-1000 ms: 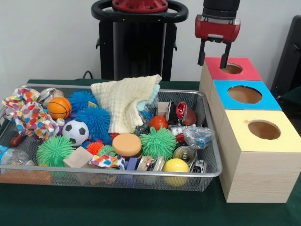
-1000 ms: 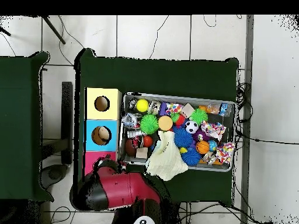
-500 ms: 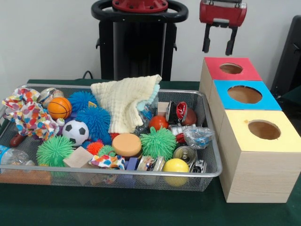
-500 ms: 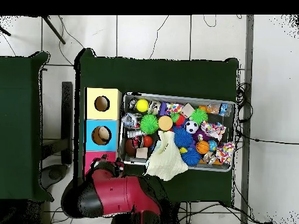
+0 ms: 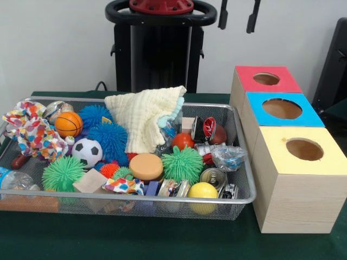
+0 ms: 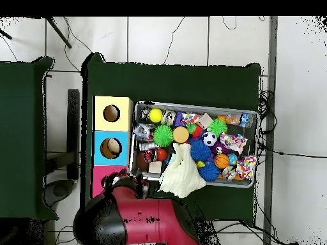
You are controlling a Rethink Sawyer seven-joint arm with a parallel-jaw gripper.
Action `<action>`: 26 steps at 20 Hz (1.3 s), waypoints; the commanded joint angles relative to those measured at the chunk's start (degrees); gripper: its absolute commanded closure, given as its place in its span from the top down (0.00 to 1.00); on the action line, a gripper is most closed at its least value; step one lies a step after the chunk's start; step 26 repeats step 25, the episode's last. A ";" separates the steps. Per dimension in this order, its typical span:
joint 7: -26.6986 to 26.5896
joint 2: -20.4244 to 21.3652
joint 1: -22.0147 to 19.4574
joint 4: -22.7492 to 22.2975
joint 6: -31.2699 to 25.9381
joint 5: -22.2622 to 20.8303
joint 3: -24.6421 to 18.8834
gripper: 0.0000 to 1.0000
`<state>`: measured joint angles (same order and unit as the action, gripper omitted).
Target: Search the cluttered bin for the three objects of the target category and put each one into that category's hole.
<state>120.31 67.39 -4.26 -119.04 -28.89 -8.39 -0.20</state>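
The wire-mesh bin [image 5: 162, 199] sits on the green table, packed with clutter: a cream cloth [image 5: 143, 116], blue spiky balls [image 5: 111, 138], a green spiky ball [image 5: 182, 164], a soccer ball [image 5: 87, 151], a basketball [image 5: 69, 124], a yellow ball [image 5: 203, 190], an orange disc [image 5: 146, 166] and a tin can [image 5: 212, 177]. My gripper [image 5: 236, 28] is open and empty. Only its two black fingers show at the top edge, high above the table, over the left edge of the red-topped box [image 5: 265, 79]. In the overhead view the red arm [image 6: 140, 220] hides the gripper.
Three wooden boxes with round holes stand in a row right of the bin: red, blue [image 5: 282, 108] and yellow [image 5: 303, 149] tops. The bin also shows in the overhead view [image 6: 191, 105]. A patterned cloth [image 5: 30, 132] hangs over the bin's left end. The black pedestal [image 5: 160, 49] stands behind.
The gripper has risen from just over the red box's hole and shifted left; only its fingers now show at the top edge. Nothing in the bin has moved.
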 commanded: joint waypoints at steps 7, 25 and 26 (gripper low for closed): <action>-7.08 0.23 -8.60 -8.26 6.49 -2.90 -10.99 1.00; 2.99 -8.33 -2.98 -4.86 12.94 -11.98 -4.43 1.00; 2.99 -8.33 -2.98 -4.86 12.94 -11.98 -4.43 1.00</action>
